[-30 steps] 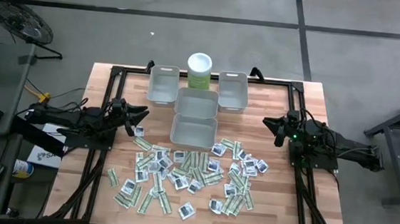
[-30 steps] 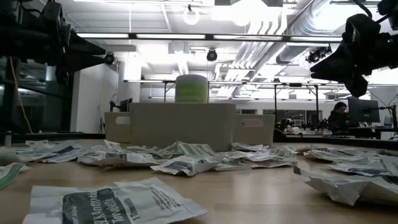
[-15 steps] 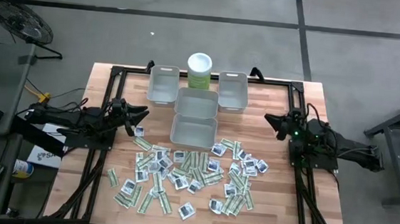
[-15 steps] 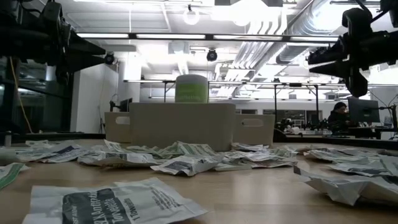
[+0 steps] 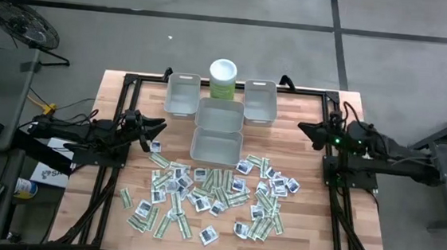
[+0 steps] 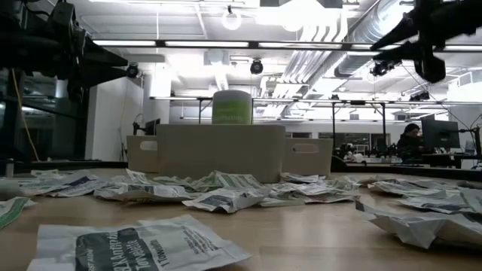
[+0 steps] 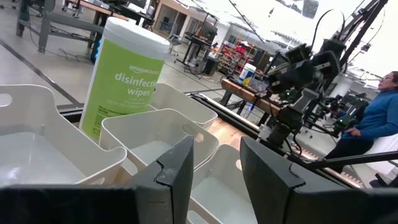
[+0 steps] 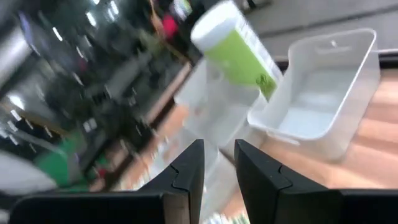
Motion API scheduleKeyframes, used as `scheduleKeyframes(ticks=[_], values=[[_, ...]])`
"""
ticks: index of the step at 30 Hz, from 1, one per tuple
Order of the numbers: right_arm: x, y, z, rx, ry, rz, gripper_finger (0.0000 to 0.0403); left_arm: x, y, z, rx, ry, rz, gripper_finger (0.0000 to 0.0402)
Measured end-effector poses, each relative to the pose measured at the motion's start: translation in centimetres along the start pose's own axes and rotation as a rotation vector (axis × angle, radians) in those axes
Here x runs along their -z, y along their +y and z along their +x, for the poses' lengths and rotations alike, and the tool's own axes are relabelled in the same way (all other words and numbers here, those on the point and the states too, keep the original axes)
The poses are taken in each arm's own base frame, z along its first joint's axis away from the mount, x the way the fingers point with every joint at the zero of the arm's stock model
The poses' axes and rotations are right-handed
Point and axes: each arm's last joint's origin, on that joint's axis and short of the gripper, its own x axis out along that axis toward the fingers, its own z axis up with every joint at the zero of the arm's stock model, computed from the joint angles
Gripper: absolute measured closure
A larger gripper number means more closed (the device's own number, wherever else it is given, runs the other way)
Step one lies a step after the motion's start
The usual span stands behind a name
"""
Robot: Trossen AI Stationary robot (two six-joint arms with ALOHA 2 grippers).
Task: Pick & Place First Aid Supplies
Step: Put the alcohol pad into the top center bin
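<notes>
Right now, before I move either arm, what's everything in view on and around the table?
Small flat paper packets: dozens, pale green-white strips and white squares, scattered on the wooden table's front half.
Grey rectangular plastic bins: four, empty, clustered at the back centre.
Tall pale green white-lidded wipes canister: one, behind the bins.
Person in blue: one, beyond the table.
Left gripper: dark, fingers parted, empty, over the left edge.
Right gripper: dark, fingers parted, empty, raised at the right edge.

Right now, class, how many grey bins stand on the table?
4: back-left bin, back-right bin, middle bin between them, and front bin nearest the packets. None seems hidden.
</notes>
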Motion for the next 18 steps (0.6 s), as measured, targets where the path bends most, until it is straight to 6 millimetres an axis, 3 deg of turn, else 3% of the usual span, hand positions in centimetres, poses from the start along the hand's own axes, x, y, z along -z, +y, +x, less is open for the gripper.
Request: scheduleKeyframes(ticks=[7,13,18], values=[[-1.6,3.2,1.5,0.140,0.399,-0.054,0.0320,0.0,0.0,0.0,0.000,0.001,0.000,0.0270],[-0.3,3.1,2.8,0.347,0.673,0.058,0.0320,0.0,0.0,0.0,0.000,0.000,0.000,0.0270],[1.6,2.5,3.5,0.481,0.802,0.137,0.0320,0.0,0.0,0.0,0.000,0.000,0.000,0.0270]])
